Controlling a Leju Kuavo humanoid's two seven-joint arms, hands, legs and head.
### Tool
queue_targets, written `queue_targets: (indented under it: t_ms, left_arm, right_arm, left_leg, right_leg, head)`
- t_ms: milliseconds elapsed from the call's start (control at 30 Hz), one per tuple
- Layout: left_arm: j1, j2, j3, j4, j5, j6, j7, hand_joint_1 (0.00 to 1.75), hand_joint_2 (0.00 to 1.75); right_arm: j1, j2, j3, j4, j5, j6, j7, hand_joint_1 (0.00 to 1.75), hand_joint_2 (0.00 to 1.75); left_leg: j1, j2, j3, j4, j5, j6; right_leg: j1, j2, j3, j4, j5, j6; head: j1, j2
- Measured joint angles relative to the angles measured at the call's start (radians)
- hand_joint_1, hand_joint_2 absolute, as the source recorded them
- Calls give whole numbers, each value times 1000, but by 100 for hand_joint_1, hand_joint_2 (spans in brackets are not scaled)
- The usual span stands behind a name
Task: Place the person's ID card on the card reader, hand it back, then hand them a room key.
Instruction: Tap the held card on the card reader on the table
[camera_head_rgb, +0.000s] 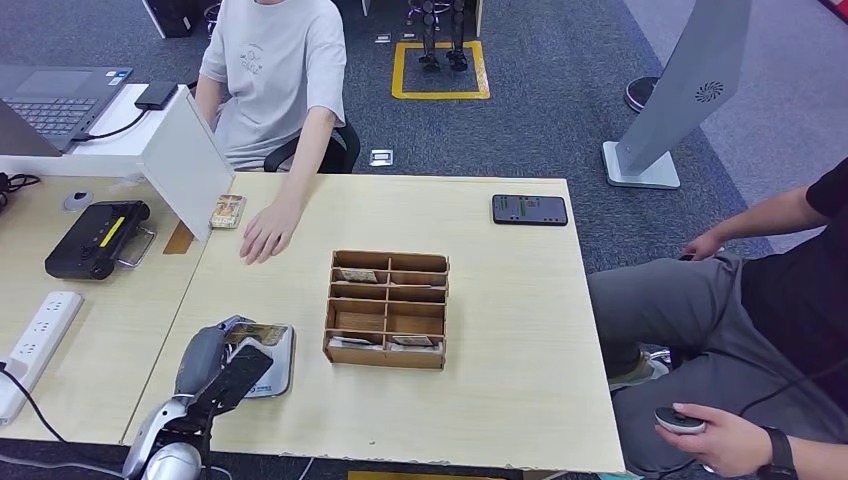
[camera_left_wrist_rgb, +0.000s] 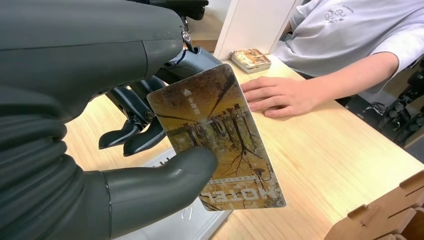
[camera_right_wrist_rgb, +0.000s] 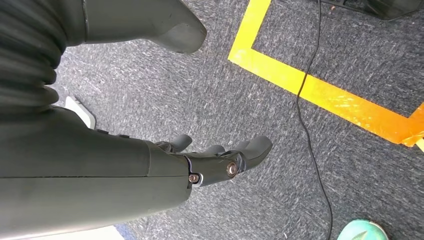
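Hotel key card (camera_left_wrist_rgb: 217, 137) — thin, stiff, light, slick; pinched at one edge between left hand (camera_left_wrist_rgb: 150, 125) thumb and fingers, over card reader (camera_head_rgb: 272, 372) at desk's 7 o'clock; right hand (camera_right_wrist_rgb: 220, 160) hangs slack, holding nothing

The head view looks forward and steeply down from high on the robot's body onto the pale wooden table (camera_head_rgb: 500, 400), taking in the whole tabletop, the brown wooden compartment box (camera_head_rgb: 387, 308) and the seated person in a grey T-shirt (camera_head_rgb: 275, 75) opposite. The left wrist view sits close behind the left hand (camera_left_wrist_rgb: 125, 150), facing across the same table toward that person; both views share the person's resting hand (camera_left_wrist_rgb: 280, 95). The right wrist view points down, close behind the right hand (camera_right_wrist_rgb: 210, 162), at grey carpet (camera_right_wrist_rgb: 150, 100) with yellow floor tape (camera_right_wrist_rgb: 320, 92).
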Motion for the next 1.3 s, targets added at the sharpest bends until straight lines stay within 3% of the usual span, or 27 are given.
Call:
queue_targets:
  t_ms: [1100, 1300]
  left_arm:
    - [1, 0, 1, 22, 0, 0, 0, 175, 175]
    - [-4, 0, 17, 121, -93, 55, 86, 175, 175]
  right_arm:
    - [0, 1, 0, -3, 0, 0, 0, 0, 175]
    - [3, 1, 13, -15, 24, -2, 5, 0, 175]
  left_leg:
    - [0, 0, 0, 0, 0, 0]
    - [0, 1, 1, 0, 0, 0]
  right_leg:
    - [0, 0, 0, 0, 0, 0]
    - [0, 1, 0, 0, 0, 0]
  head:
    - [0, 0]
    - [0, 0]
